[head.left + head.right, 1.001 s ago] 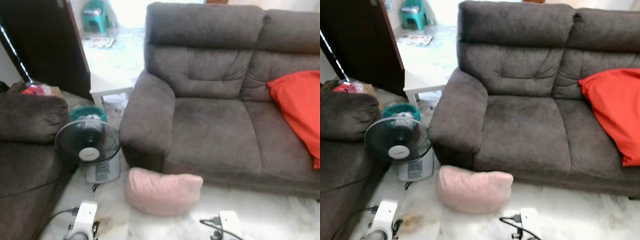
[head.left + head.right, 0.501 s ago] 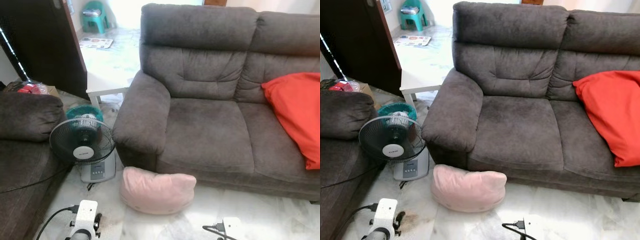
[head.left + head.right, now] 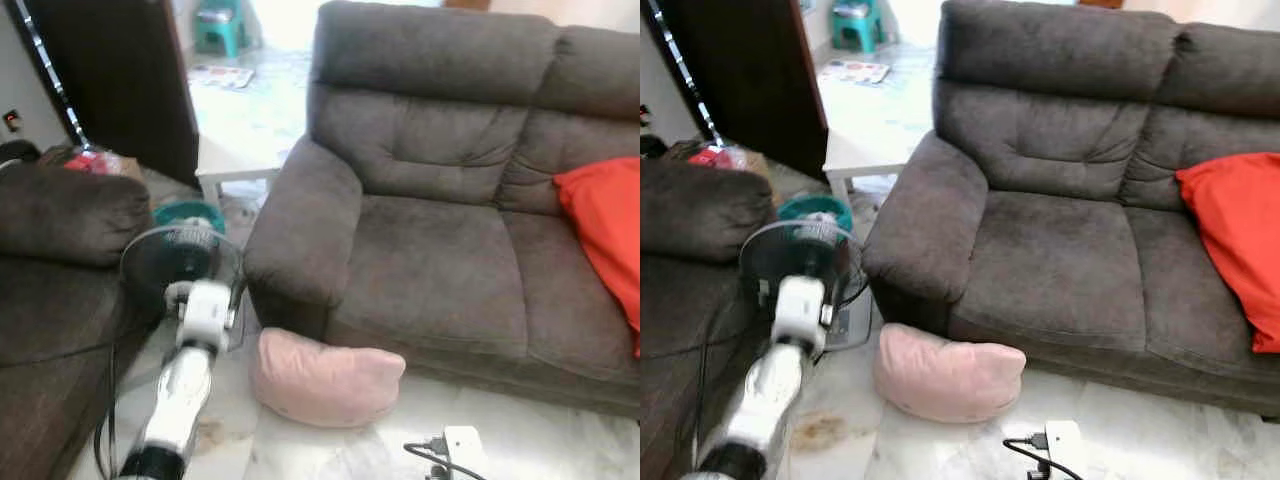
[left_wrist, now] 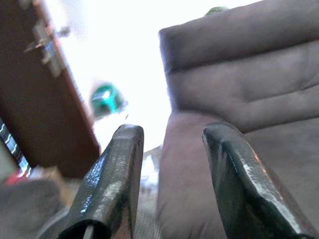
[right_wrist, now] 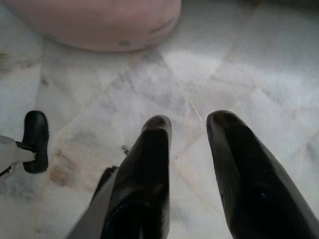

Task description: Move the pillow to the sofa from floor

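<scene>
Marble floor (image 3: pixel 330 450) holds pillow (image 3: pixel 325 378); left gripper (image 4: pixel 172 149) raised, spread; right gripper (image 5: pixel 192 144) low, spread

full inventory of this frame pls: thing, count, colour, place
Soft pink pillow: 1, pink, on floor against sofa front.
Grey fabric sofa: 1, dark grey, centre.
Red cushion: 1, red, on sofa's right seat.
Second dark sofa: 1, dark grey, left.
Standing fan: 1, black and grey, on floor between the sofas.
Teal plastic stool: 1, far doorway.
White low table: 1, beside sofa arm.
Left gripper: open, raised toward sofa.
Right gripper: open, low over floor, short of pillow.
</scene>
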`<state>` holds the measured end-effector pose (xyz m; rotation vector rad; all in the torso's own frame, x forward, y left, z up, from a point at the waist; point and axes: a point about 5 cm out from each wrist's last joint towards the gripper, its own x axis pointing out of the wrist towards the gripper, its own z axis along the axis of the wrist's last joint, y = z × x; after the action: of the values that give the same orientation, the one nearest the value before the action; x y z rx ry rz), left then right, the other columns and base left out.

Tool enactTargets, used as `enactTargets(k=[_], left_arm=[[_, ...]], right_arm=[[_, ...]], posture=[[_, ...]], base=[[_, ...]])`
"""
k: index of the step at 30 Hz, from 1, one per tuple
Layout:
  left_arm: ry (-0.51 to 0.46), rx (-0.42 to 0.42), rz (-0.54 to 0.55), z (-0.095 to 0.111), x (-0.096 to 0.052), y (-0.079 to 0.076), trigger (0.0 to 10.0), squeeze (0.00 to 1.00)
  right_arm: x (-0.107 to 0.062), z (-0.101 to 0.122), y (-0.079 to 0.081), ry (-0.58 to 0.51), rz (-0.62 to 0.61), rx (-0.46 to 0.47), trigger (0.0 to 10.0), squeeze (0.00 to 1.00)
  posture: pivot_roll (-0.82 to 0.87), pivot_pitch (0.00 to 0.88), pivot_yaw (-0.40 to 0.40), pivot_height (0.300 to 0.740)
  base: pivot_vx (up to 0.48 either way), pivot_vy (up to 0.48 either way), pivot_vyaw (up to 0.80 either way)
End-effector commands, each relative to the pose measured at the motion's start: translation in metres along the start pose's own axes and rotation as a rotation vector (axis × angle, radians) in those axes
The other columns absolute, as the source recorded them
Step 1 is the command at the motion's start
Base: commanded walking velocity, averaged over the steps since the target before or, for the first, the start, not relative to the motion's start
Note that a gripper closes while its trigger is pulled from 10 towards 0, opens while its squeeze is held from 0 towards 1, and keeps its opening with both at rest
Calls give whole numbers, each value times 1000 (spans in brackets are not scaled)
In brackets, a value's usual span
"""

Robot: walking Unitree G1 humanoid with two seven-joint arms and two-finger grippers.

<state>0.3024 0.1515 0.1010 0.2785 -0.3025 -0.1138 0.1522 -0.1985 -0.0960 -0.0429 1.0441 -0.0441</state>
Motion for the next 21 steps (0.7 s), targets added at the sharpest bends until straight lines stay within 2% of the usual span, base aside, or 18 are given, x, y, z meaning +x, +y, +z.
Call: enactTargets(k=[1, 5, 12, 13, 14, 15, 21], left_arm=[[73, 8, -34, -12, -13, -10, 10000, 0], [71, -5, -32, -4, -13, -13, 10000, 0], [102, -9, -15, -4, -21, -10, 10000, 4], [104, -7, -12, -3, -22, -10, 10000, 102], [107, -7, -7, -3, -23, -9, 10000, 831], [115, -8, -1, -3, -23, -8, 10000, 1000], [126, -11, 0, -1, -23, -7, 10000, 1000]], right_arm=[[-1, -3, -2, 12, -3, 0, 10000, 0], [-1, -3, -2, 11, -4, 2, 10000, 0], [-1, -3, -3, 11, -7, 3, 10000, 0], [-1, -3, -3, 11, -7, 3, 10000, 0], [-1, -3, -3, 11, -7, 3, 10000, 0], [-1, -3, -3, 11, -7, 2, 10000, 0], [-1, -3, -3, 12, -5, -3, 10000, 0]], posture=[[180, 41, -49, 740], [180, 46, -50, 740], [180, 49, -52, 740], [181, 48, -53, 740], [181, 48, -54, 740], [183, 48, -55, 740], [186, 42, -55, 740]], base=[[0, 0, 0], [0, 0, 0], [0, 0, 0], [0, 0, 0], [0, 0, 0], [0, 0, 0], [0, 0, 0]])
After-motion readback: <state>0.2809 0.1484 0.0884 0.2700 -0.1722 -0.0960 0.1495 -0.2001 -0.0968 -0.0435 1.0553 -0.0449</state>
